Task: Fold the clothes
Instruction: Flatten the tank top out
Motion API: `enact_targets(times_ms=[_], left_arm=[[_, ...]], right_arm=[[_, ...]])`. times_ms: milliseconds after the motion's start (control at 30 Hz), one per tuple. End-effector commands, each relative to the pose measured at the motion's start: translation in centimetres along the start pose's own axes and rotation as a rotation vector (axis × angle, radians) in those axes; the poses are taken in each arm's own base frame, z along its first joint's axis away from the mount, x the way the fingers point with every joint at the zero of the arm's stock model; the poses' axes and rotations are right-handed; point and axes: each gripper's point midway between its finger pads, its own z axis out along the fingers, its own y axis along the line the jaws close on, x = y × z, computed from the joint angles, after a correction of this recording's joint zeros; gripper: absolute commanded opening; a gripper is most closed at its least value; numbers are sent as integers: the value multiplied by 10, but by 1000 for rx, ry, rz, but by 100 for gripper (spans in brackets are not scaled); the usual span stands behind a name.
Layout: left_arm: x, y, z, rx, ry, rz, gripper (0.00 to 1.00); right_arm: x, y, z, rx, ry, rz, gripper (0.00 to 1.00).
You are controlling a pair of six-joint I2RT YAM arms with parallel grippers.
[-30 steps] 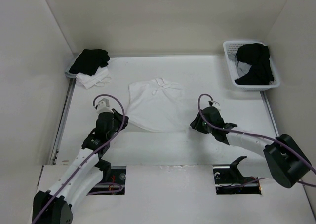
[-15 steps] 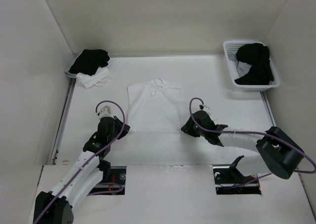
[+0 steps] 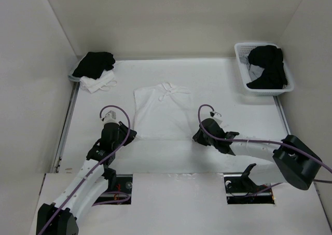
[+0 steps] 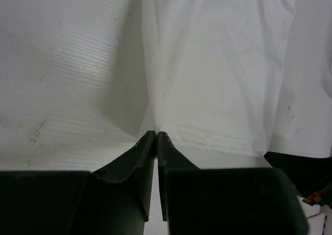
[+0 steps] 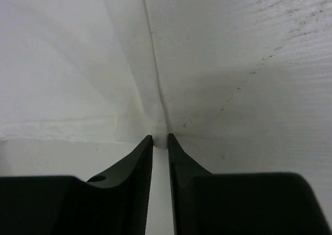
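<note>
Flat camisole (image 3: 162, 113), frame centre: left gripper (image 4: 156, 135) pinches its lower-left hem corner while right gripper (image 5: 160, 137), fingers nearly closed, straddles the lower-right (hold uncertain), presumably for folding upward.

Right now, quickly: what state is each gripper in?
Left gripper: closed on the top, at a hem corner.
Right gripper: nearly closed at the other hem corner; hold cannot be told.

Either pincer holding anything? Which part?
Left pincer pinches the camisole by its near left hem corner. Right pincer sits at the near right corner; grip unclear.
</note>
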Motion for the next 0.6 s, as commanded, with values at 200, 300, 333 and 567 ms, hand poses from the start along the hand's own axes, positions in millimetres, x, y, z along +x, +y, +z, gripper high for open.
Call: enact_targets(times_ms=[200,300,333,567], left_arm=[[-11,-11,-2,50,-40,-13,7],[-28,-28,-12,94,-82,-17,5],[-39,-40,-20,127,-107,-17,4],[-144,-138,-126,352,-414,32,4]], right_arm=[[-32,13,-12,-71,-150,27,5],[-53,20,-37,-118,-236,13,2],[-63,24,-51,-138,-267,15,1],[-146,62,-202,-276,-530,-58,1]])
